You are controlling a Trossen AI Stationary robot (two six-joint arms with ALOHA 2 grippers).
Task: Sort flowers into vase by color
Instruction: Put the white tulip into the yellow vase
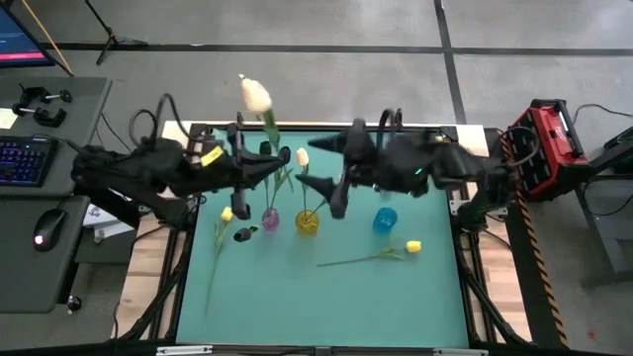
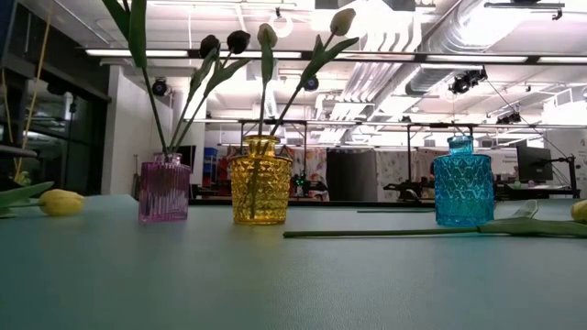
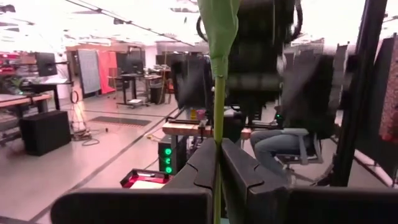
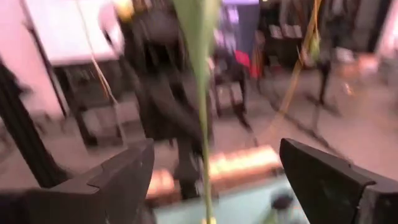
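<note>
My left gripper [image 1: 277, 158] [image 3: 217, 149] is shut on the green stem of a cream-white tulip [image 1: 255, 96], held upright above the pink vase [image 1: 269, 219] [image 2: 165, 188]. In the low view a leafy stem [image 2: 147, 87] runs down into that vase's neck beside two black tulips [image 2: 225, 41]. The yellow vase [image 1: 307, 222] [image 2: 260, 179] holds two tulips. The blue vase [image 1: 385, 220] [image 2: 462, 181] holds none. My right gripper [image 1: 315, 166] [image 4: 214, 155] hangs open above the yellow vase, touching nothing. Two yellow tulips [image 1: 226, 214] [image 1: 412, 246] lie flat on the mat. My left gripper pinches the cream-white tulip's stem [image 3: 217, 127] between its two fingers, below a broad leaf [image 3: 219, 25]. The stem stands upright, runs on below the fingers, and the head is well above them.
The three vases stand in a row across the middle of the green mat [image 1: 326, 297]. One yellow tulip's stem [image 1: 356, 259] [image 2: 385, 232] lies in front of the blue vase; the other's [image 1: 213, 272] runs toward the near left. Desk gear sits to the left, a red device to the right.
</note>
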